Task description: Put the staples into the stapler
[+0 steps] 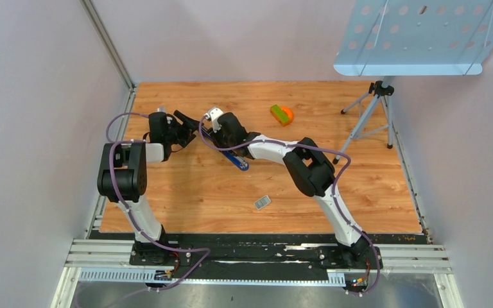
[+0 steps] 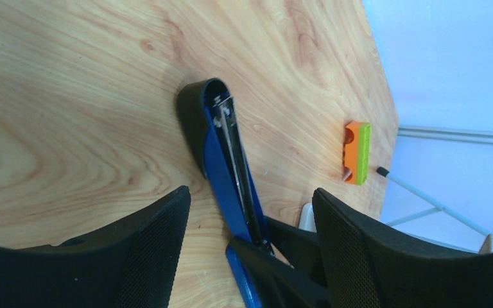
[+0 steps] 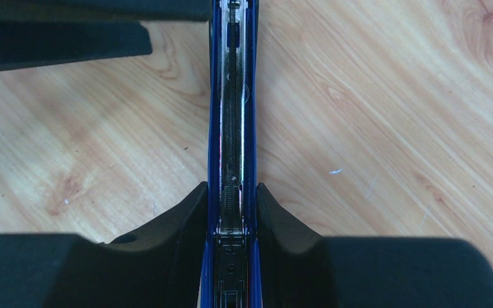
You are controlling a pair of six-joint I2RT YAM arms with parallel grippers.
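**Left of frame.** The left arm (image 1: 125, 170) reaches right toward the stapler (image 1: 236, 160). The left jaws are released and spread wide, with nothing between them. In the left wrist view the stapler (image 2: 224, 154) lies past the gap and touches neither finger. Judgement: these jaws are free so they can go for the staples, while the other arm holds the stapler.

**Centre.** The right jaws are clenched on the stapler, grasping its blue body (image 3: 232, 128) on both flanks near its middle. The top is swung open, so the metal channel faces up and runs away from the right wrist camera. No strip can be made out in the channel. Judgement: the side grip steadies the body and leaves the channel clear for loading from above. Whether the stapler rests on the counter (image 1: 186, 192) or sits just above it cannot be told.

**Lower centre.** The staples (image 1: 262, 203) lie flat on the counter, well apart from the stapler and both jaws. Judgement: loading is not yet done, and the pickup is the next step.

**Upper right.** A green-and-orange block (image 1: 282, 114) sits near the far edge. A tripod (image 1: 372, 122) carries a perforated tray (image 1: 417, 38). Neither is involved in the task.
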